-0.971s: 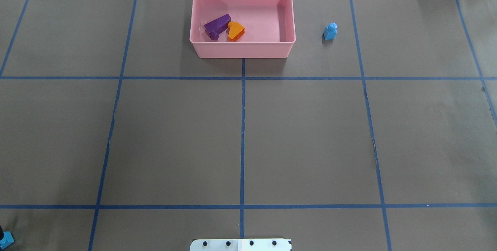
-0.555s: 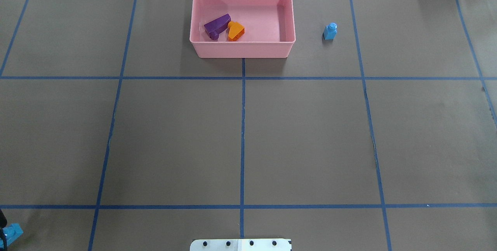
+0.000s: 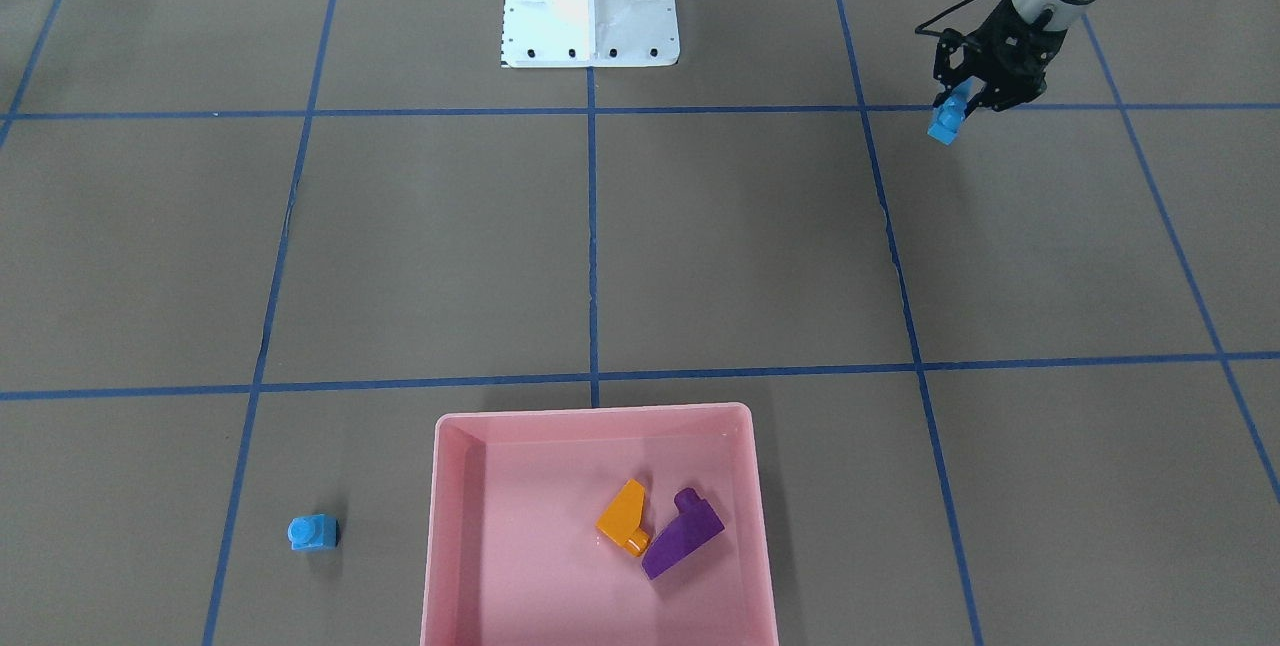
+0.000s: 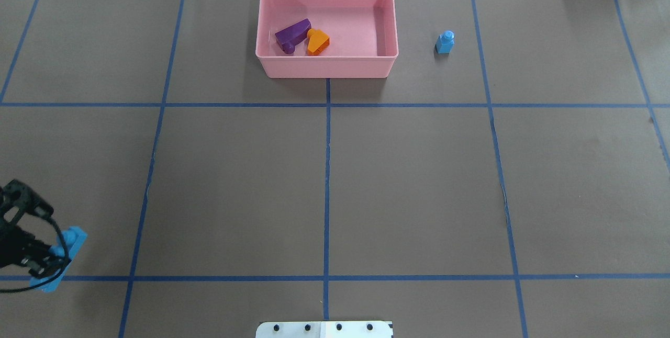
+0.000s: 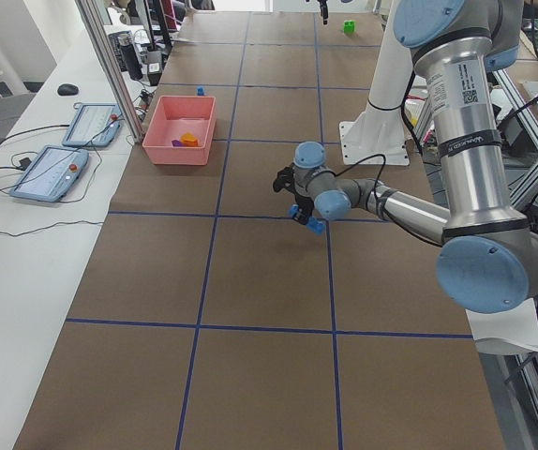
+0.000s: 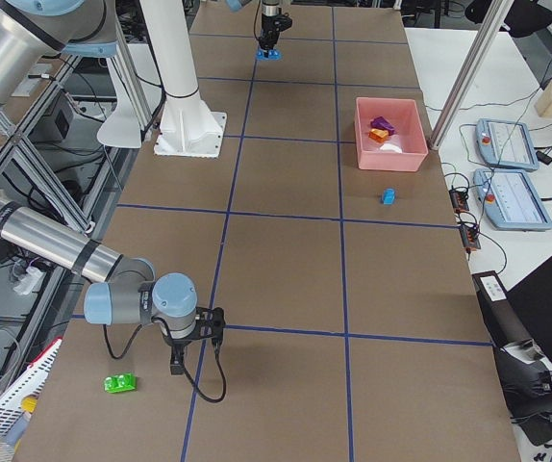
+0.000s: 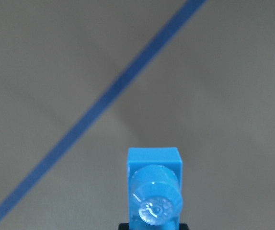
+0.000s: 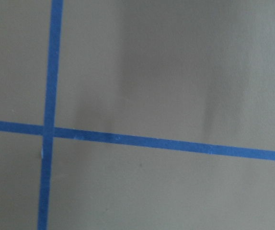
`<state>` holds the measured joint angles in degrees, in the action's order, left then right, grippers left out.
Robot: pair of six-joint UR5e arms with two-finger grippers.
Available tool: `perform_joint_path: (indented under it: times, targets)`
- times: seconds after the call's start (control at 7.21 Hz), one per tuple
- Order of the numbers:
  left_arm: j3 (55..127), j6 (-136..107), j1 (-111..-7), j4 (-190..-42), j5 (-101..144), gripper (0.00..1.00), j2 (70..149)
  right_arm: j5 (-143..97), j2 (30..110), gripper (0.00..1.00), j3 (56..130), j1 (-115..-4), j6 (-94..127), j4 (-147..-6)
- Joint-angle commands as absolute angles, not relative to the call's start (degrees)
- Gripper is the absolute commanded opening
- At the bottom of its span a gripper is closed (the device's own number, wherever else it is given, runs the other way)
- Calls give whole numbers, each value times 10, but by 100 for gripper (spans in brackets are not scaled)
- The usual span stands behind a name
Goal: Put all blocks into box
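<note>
Nearest the robot, the left gripper is clamped on the long blue brick, seemingly clear of the table and well apart from the box; the green brick lies on the table near the right gripper, which is wide open; farther out, the tiny blue brick stands near the box; inside lie the orange brick and purple brick, touching; so two of five look done, three left.
</note>
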<state>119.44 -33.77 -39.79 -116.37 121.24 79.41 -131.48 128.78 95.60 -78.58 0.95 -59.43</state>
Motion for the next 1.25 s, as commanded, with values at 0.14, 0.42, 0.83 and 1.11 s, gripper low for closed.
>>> perform_joint_path:
  times: [0.14,0.42,0.83,1.11]
  targets:
    - [1148,-353,-479,-901,1228,0,1079,-1332,1308,99,838,-789,-2,-477]
    - [1049,-445,-500,-898,1229,0,1220,-1332,1327,99,825,-789,-3,-475]
    - [844,-529,-515,-905,1227,0,1421,-1348,1331,99,797,-789,4,-461]
    - [741,-547,-518,-980,1211,0,1463,-1365,1325,96,792,-789,4,-462]
